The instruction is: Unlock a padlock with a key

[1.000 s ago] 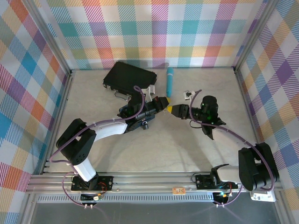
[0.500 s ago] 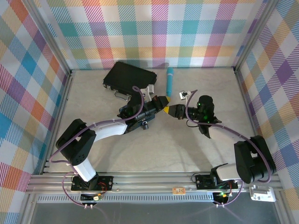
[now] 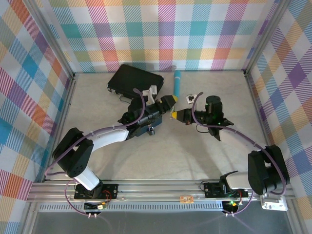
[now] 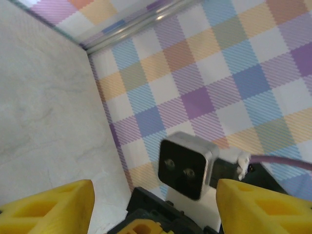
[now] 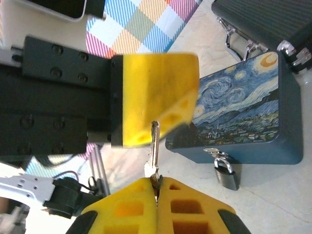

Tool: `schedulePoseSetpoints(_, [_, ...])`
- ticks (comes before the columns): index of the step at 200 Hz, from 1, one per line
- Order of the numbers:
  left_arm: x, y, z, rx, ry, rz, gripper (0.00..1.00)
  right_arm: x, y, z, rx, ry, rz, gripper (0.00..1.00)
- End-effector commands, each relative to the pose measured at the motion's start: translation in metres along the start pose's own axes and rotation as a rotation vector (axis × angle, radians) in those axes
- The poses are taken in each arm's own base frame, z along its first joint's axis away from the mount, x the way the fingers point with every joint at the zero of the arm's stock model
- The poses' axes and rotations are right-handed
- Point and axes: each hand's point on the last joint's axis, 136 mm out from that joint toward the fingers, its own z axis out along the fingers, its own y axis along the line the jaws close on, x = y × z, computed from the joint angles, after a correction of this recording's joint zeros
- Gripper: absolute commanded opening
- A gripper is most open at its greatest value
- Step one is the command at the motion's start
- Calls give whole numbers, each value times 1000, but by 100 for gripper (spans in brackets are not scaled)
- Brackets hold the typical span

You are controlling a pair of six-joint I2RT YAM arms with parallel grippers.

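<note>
My right gripper (image 5: 156, 184) is shut on the bow of the thin silvery key (image 5: 154, 141), whose blade points up past one yellow finger (image 5: 156, 100) of my left gripper. The small grey padlock (image 5: 227, 174) hangs by its shackle from the front of the blue starry-night box (image 5: 243, 117). In the top view the right gripper (image 3: 178, 115) meets the left gripper (image 3: 168, 106) tip to tip at mid-table, and the padlock (image 3: 152, 130) lies just under the left arm. My left gripper (image 4: 156, 209) is open, with nothing clamped between its yellow fingers (image 4: 48, 204).
A black rectangular case (image 3: 134, 80) lies at the back left, just behind the box. A teal cylinder (image 3: 177, 84) stands near the back wall, with a small white object (image 3: 194, 97) to its right. Checked walls enclose the table on three sides.
The left gripper has opened and let go of the key. The right gripper has closed on the key's bow and shifted a little to the left.
</note>
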Motion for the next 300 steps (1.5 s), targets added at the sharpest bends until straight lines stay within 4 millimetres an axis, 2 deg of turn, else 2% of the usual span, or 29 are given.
schedulePoseSetpoints(1, [-13, 1, -12, 2, 11, 23, 67, 4, 3, -10, 47, 56, -115, 0])
schedulePoseSetpoints(29, [-11, 3, -15, -2, 94, 71, 67, 6, 7, -15, 66, 107, -172, 0])
schedulePoseSetpoints(67, [9, 0, -18, -18, 260, 176, 63, 5, 11, -17, 72, 154, -215, 0])
schedulePoseSetpoints(99, [13, 5, -23, -53, 273, 182, 63, -1, -7, -15, 165, 152, -166, 0])
schedulePoseSetpoints(114, [12, 11, -24, -116, 240, 188, 63, -2, -16, -15, 240, 154, -136, 0])
schedulePoseSetpoints(134, [5, 32, -28, -330, 173, 186, 63, 1, -31, -17, 393, 169, -138, 0])
schedulePoseSetpoints(151, [4, 38, -26, -439, 143, 139, 62, 4, -39, -17, 496, 182, -145, 0])
schedulePoseSetpoints(176, [13, 38, -12, -445, 133, 37, 58, 6, -38, -12, 525, 187, -157, 0])
schedulePoseSetpoints(204, [24, 36, 0, -446, 149, 8, 53, 4, -35, -5, 513, 184, -173, 0])
schedulePoseSetpoints(229, [29, 42, 1, -467, 153, -9, 45, 0, -32, -5, 511, 170, -185, 0])
schedulePoseSetpoints(300, [30, 45, 10, -463, 139, -38, 42, 0, -22, 3, 455, 159, -192, 0])
